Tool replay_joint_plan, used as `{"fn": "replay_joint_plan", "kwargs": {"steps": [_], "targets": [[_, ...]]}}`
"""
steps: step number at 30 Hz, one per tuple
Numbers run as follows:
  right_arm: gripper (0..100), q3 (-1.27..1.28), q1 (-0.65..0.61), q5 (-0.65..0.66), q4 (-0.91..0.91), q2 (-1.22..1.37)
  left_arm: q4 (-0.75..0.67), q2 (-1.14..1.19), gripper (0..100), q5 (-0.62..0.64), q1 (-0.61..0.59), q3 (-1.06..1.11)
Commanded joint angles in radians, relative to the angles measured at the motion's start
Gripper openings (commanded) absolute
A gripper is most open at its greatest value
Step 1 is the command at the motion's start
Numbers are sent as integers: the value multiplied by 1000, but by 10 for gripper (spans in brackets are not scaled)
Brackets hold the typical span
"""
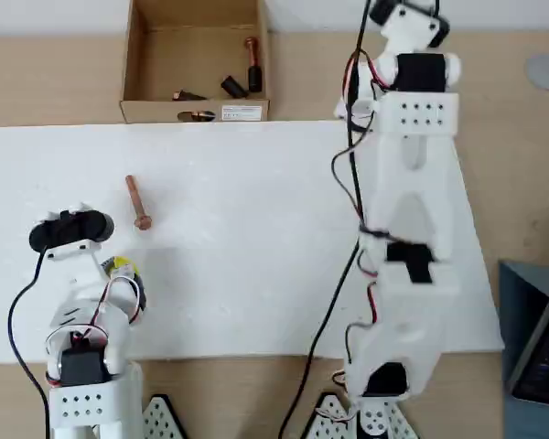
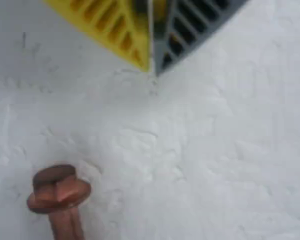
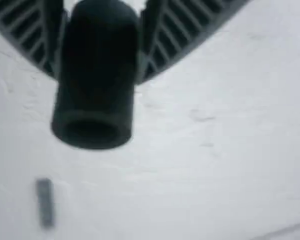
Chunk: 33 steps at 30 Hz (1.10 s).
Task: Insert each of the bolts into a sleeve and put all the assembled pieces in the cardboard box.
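A wooden table (image 1: 55, 73) is covered across most of its width by one white sheet (image 1: 256, 274). Two white arms are mounted at the near edge. The left arm (image 1: 87, 311) is folded low over the sheet's near left corner. The right arm (image 1: 416, 183) is stretched along the sheet's right edge and past its far edge.

One cardboard box (image 1: 156, 112), open at the top, is set against the sheet's far edge, toward the left. One assembled piece (image 1: 252, 64), copper with a black end, is seen inside it, along with a few dark pieces that cannot be counted surely.

One loose bolt (image 1: 138, 203) is laid flat on the left part of the sheet, between the box and the left arm. Its long axis runs near to far, with the head toward the near edge and the shank toward the box.

The left gripper (image 2: 152, 67) is pressed tip to tip near the bolt's head, not touching it. One black sleeve (image 3: 92, 100) is clamped in the right gripper (image 3: 97, 70), its open end pointed away from the fingers.
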Motion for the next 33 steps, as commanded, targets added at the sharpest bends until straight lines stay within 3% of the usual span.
{"fn": "replay_joint_plan", "kwargs": {"steps": [1, 16, 25, 33], "targets": [[9, 54, -24, 21, 23, -234, -14, -7, 2, 2, 9, -8], [9, 799, -18, 57, 15, -1055, -14, -7, 2, 9, 6, -75], [9, 1214, -18, 58, -143, -1455, 23, 33, 1, -12, 12, -422], [9, 1518, -18, 58, -224, -1719, 198, 447, 1, 2, 11, -845]]}}
